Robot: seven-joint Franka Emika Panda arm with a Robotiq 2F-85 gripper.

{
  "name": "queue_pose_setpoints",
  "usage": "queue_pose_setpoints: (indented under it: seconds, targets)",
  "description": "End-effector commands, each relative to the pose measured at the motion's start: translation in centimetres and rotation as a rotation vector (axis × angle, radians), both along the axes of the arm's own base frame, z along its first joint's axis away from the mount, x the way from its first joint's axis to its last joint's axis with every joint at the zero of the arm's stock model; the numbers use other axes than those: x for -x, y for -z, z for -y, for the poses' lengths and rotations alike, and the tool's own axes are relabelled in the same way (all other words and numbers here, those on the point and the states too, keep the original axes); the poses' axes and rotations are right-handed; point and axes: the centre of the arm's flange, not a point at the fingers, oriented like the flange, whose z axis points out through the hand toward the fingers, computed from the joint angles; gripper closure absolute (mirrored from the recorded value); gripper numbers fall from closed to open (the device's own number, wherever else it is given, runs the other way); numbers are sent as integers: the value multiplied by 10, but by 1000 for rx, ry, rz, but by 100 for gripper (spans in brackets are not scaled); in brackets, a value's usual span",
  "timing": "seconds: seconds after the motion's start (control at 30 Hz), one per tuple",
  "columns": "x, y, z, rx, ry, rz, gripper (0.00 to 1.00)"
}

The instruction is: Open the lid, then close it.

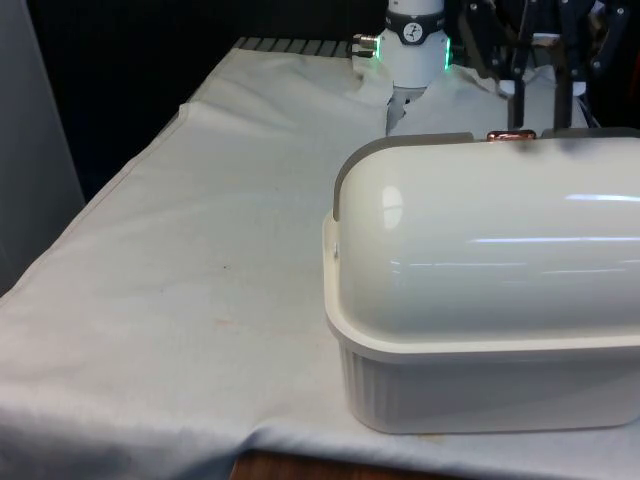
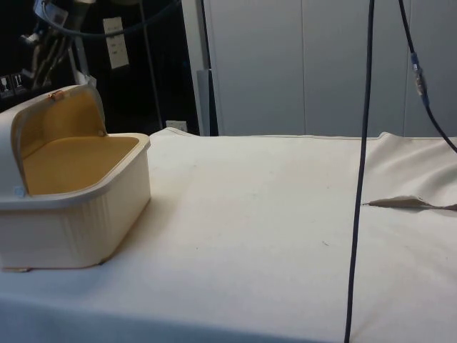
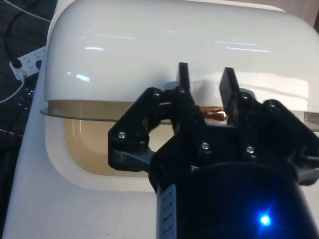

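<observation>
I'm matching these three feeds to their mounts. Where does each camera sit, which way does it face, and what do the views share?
Front view: across the table, facing the bread box's closed back; the arm's white base stands behind it.
Side view: beside the table, looking across the white cloth into the box's tan interior, lid rolled back; dark cables of the arm show above.
Wrist view: on the wrist, looking down past the gripper at the lid's copper handle.
Shared: the copper handle appears in all three.
</observation>
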Motion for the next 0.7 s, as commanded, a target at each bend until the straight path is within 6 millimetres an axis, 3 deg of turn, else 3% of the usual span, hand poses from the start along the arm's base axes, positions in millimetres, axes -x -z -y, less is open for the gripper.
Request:
queue_pose_setpoints:
  seconds: [0.0, 0.17, 0.27, 0.67]
  targets:
    - [0, 0, -1, -8, -4, 2, 62]
    - [0, 0, 0, 0, 0, 0, 91]
    - [0, 8, -2, -11, -1, -12, 100]
    - [-4, 18, 1, -14, 12, -35, 100]
